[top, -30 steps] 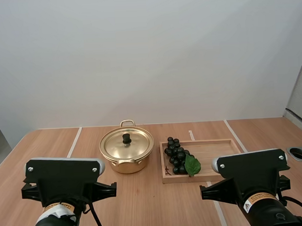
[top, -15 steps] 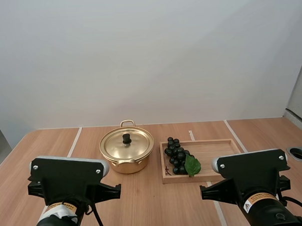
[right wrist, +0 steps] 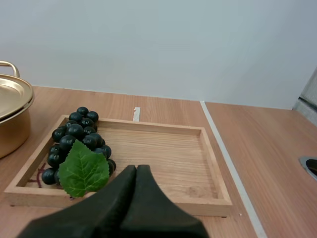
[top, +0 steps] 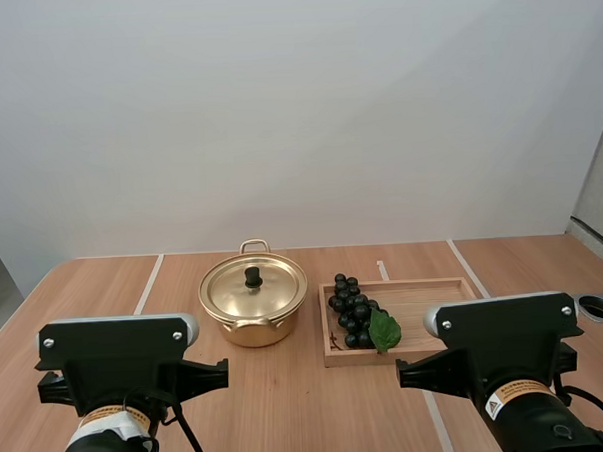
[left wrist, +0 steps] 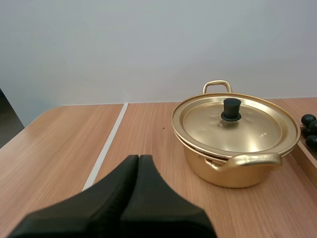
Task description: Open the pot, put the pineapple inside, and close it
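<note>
Right wrist view: pot (right wrist: 10, 126) half cut off beside grapes (right wrist: 74, 131); right claw (right wrist: 136, 168), left claw (left wrist: 139, 157) both pinched together, empty.

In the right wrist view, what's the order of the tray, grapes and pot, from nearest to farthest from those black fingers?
Measured from the right gripper, which is shut:
1. The wooden tray, directly ahead.
2. The grapes, in the tray's end toward the pot.
3. The pot, on the table past that end of the tray.
</note>
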Available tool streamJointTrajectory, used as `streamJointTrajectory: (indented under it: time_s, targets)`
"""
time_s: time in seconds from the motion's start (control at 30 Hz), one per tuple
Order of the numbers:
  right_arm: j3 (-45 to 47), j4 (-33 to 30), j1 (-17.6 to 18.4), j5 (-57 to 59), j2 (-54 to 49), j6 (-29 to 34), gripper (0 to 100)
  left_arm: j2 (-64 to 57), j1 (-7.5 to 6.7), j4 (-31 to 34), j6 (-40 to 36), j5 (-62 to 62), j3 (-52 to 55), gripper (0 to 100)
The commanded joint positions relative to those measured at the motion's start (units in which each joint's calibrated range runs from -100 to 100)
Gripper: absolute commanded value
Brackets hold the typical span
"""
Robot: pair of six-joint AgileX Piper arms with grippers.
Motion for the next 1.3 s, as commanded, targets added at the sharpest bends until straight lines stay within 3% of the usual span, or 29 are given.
streamJointTrajectory:
  time_s: [0.0,0.17,0.37,1.27]
  targets:
    - [0.0,2.6,0.0,1.8,-0.3,0.2,0,-0.2,-0.16,0.4,-0.8,-1.4,0.0,0]
    - [0.0,3.1,0.0,1.8,-0.3,0.2,0,-0.2,-0.25,-1.3,-0.8,-1.4,0.0,0]
    - [0.0,3.1,0.0,1.6,-0.3,0.2,0,-0.2,-2.06,-2.0,-0.8,-1.7,0.0,0]
    - [0.0,3.1,0.0,1.6,-0.3,0.2,0,-0.2,-2.05,-2.0,-0.8,-1.9,0.0,0]
